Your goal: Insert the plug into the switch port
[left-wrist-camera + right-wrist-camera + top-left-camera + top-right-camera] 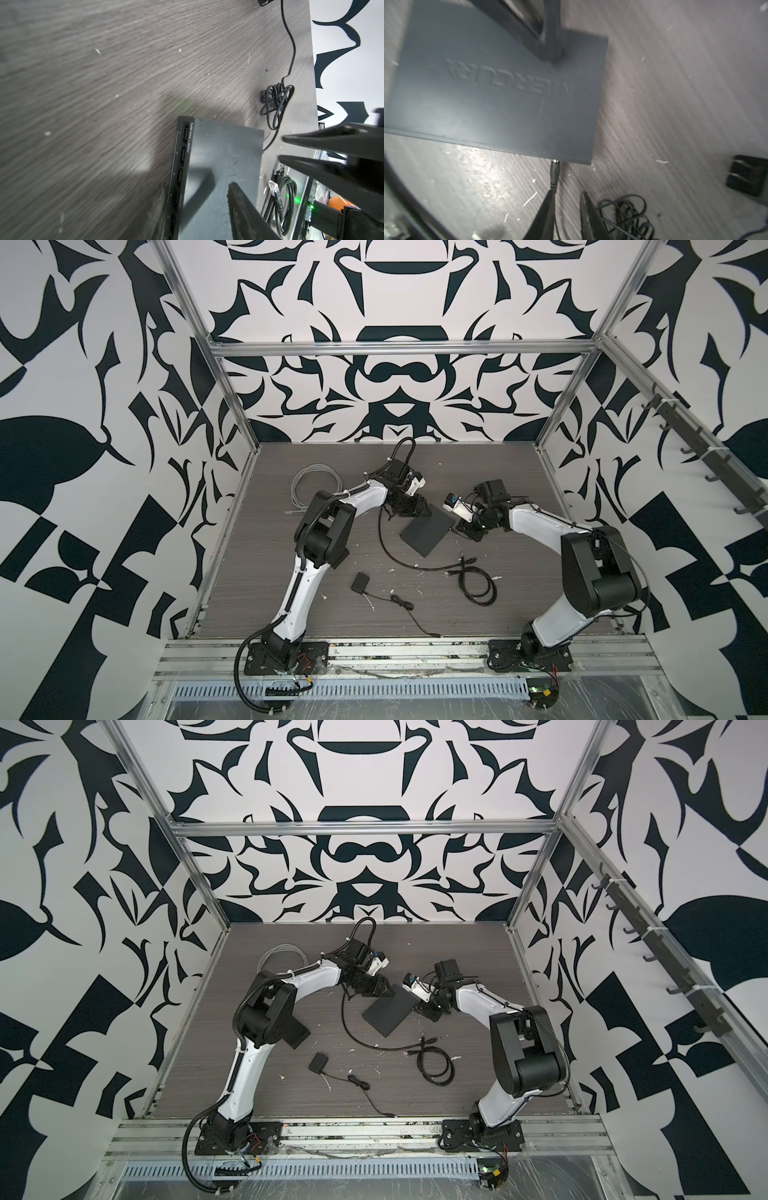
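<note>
Grey table (675, 104), plug (554, 172) at switch (488, 104) edge just beyond right tool (568, 193), jaws apart; left tool (422, 511) likewise apart.

Switch (426, 533): matt charcoal, with embossed lettering in the same tone. Plug (555, 172): black with a silver tip. Worktop (457, 464): grey-brown wood grain, flecked white. Walls (395, 377): white with bold blue-black leaf shapes. Coiled cable (318, 465): pale grey.

Bright, even light is filling both top views, which are rendering sharp to the edges. Both wrist views are blurring across the table (104, 83); glare is pooling on it beside the switch (488, 108), whose lid is carrying soft shadows.
</note>
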{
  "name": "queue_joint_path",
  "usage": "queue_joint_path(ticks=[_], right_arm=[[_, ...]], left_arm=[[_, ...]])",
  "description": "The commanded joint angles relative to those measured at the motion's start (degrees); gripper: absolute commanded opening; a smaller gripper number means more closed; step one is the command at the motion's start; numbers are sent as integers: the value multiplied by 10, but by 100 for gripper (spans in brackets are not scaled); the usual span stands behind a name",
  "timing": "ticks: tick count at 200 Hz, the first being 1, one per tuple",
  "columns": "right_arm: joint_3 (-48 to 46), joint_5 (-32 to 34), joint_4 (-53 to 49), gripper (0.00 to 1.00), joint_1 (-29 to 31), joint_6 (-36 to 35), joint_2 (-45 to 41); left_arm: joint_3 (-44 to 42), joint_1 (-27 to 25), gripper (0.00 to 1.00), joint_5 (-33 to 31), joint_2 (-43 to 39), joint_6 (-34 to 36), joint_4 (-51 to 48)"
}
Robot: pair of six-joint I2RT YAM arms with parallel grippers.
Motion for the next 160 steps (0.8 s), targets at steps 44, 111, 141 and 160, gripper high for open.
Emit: queue_joint_path(ticks=[44, 111, 141, 160], right_arm=[[16, -17, -59, 28, -1, -8, 5], [32, -4, -56, 27, -1, -3, 50], [35, 9, -50, 23, 0, 0, 57], [34, 11, -44, 23, 0, -1, 58]], left_arm=[[18, 1, 51, -1, 9, -2, -16], [18, 1, 51, -1, 7, -2, -16], [18, 0, 51, 2, 6, -2, -17], [18, -1, 51, 3, 6, -1, -17]])
